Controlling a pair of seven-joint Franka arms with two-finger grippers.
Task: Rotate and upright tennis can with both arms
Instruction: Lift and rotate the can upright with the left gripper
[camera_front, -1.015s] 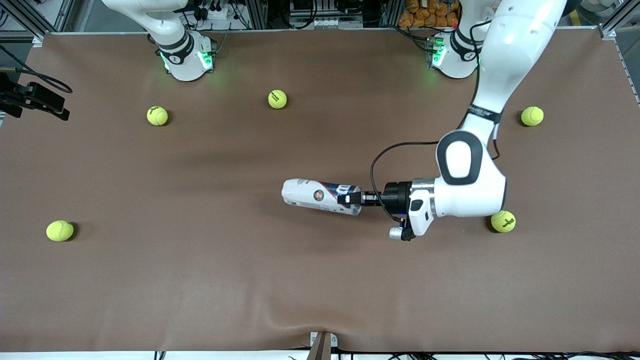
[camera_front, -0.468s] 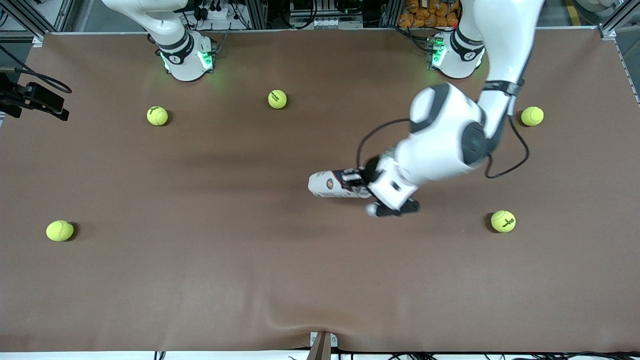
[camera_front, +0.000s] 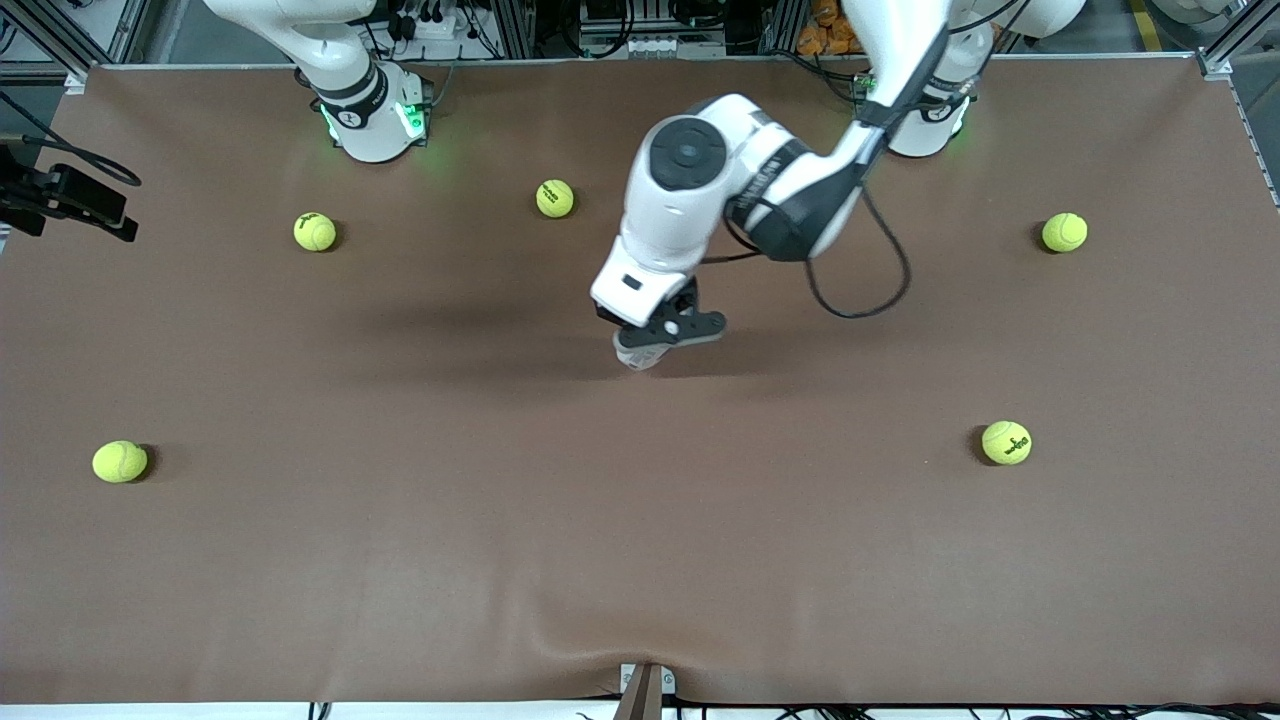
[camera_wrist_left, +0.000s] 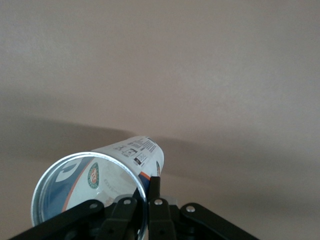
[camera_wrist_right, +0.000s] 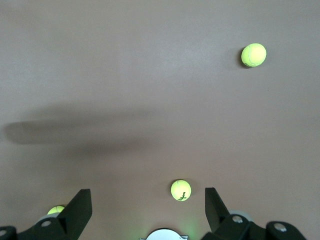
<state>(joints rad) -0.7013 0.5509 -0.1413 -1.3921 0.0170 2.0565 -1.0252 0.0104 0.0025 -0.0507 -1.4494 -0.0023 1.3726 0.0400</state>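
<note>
Tennis can (camera_wrist_left: 127, 167): held up over the middle of the brown table (camera_front: 400, 560); only its lower end peeks out under the wrist in the front view; open silvery rim faces the left wrist camera, label with small print on the outside
Left gripper (camera_wrist_left: 147, 200): fingers pinched on the can's rim wall, one inside and one outside; the arm reaches from its base to mid-table
Right gripper (camera_wrist_right: 147, 210): fingers spread wide, holding nothing; raised over the table near its own base, arm waiting
Tennis balls: five lie scattered on the table, one (camera_front: 555, 198) between the two bases; another (camera_front: 1006, 442) toward the left arm's end
</note>
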